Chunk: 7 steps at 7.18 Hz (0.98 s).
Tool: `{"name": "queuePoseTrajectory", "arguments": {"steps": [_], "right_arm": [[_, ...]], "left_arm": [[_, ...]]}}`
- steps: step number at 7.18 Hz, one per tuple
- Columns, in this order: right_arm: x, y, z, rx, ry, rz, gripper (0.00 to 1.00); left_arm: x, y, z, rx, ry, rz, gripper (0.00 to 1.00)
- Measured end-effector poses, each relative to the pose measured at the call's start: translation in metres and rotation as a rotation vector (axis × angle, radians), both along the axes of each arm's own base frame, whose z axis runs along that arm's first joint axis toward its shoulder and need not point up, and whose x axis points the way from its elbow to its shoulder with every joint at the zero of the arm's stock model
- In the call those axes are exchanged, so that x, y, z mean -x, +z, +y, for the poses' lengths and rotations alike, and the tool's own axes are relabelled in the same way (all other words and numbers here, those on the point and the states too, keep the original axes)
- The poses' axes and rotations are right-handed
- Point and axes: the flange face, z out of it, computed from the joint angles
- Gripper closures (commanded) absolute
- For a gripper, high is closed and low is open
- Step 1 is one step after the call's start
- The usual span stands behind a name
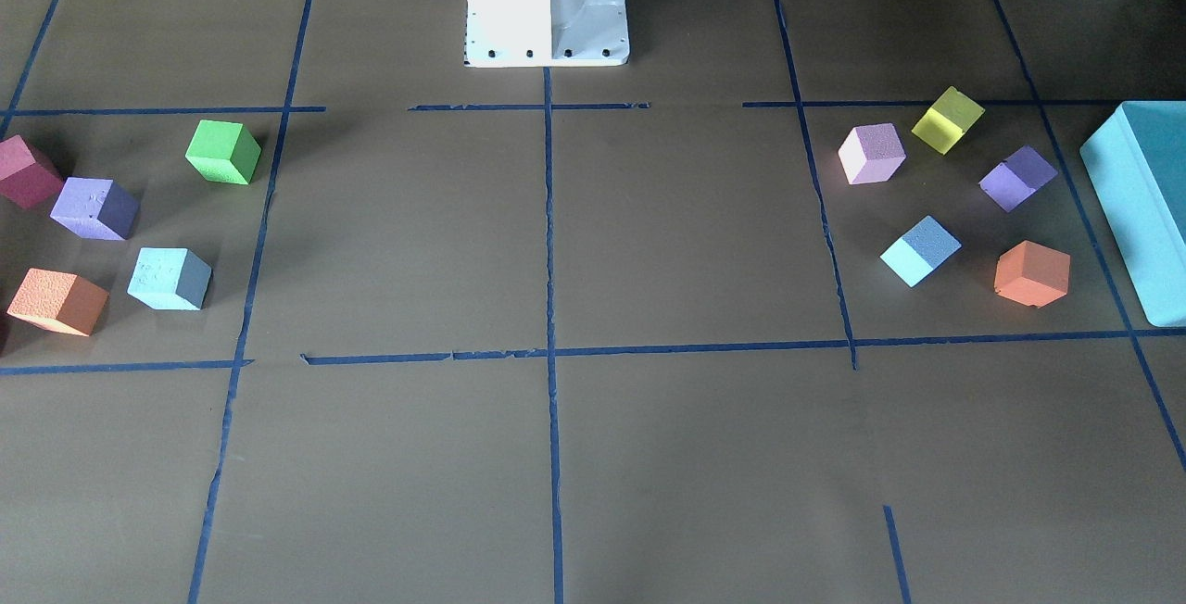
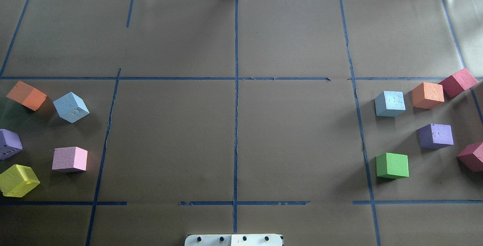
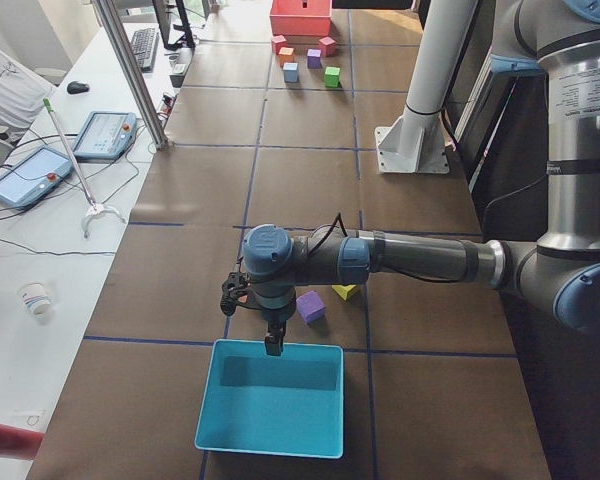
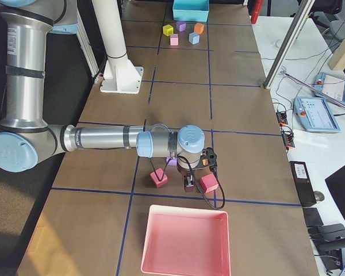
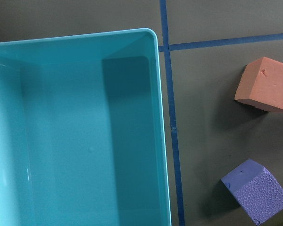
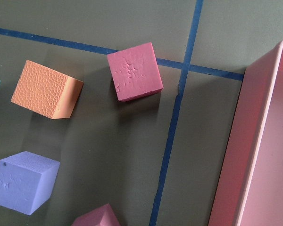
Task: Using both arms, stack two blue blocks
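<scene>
One blue block (image 2: 71, 107) sits on the table's left among other cubes; it also shows in the front view (image 1: 920, 251). The other blue block (image 2: 390, 103) sits on the right, also in the front view (image 1: 170, 279). They lie far apart. My left gripper (image 3: 273, 345) shows only in the left side view, hanging over the teal box's (image 3: 272, 408) far rim. My right gripper (image 4: 188, 184) shows only in the right side view, above the gap between two crimson cubes. I cannot tell whether either is open or shut. No fingers show in the wrist views.
Orange (image 2: 27, 95), purple (image 2: 8, 143), pink (image 2: 70, 159) and yellow (image 2: 18, 180) cubes surround the left blue block. Orange (image 2: 428, 95), crimson (image 2: 457, 82), purple (image 2: 436, 136) and green (image 2: 392, 165) cubes surround the right one. A pink tray (image 4: 187, 241) lies beyond the right group.
</scene>
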Motion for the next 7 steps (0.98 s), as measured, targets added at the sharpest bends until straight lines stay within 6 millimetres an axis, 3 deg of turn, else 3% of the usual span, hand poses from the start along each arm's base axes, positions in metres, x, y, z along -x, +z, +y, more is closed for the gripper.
{"name": "queuePoseTrajectory", "arguments": {"steps": [3,5,6,7], "right_arm": [[0.002,-0.006,-0.004,-0.011,-0.002,0.0,0.0],[0.009,-0.023,-0.017,-0.04,-0.008,-0.003,0.0],[0.025,-0.043,-0.027,-0.043,0.001,-0.007,0.0],[0.057,-0.065,-0.036,-0.028,0.025,-0.017,0.0]], "left_arm": [[-0.002,-0.004,-0.003,-0.01,0.007,-0.003,0.0],[-0.007,-0.018,-0.018,-0.067,0.015,-0.009,0.0],[-0.009,-0.026,-0.027,-0.134,0.017,-0.008,0.0],[-0.009,-0.028,-0.032,-0.19,0.018,-0.008,0.0]]}}
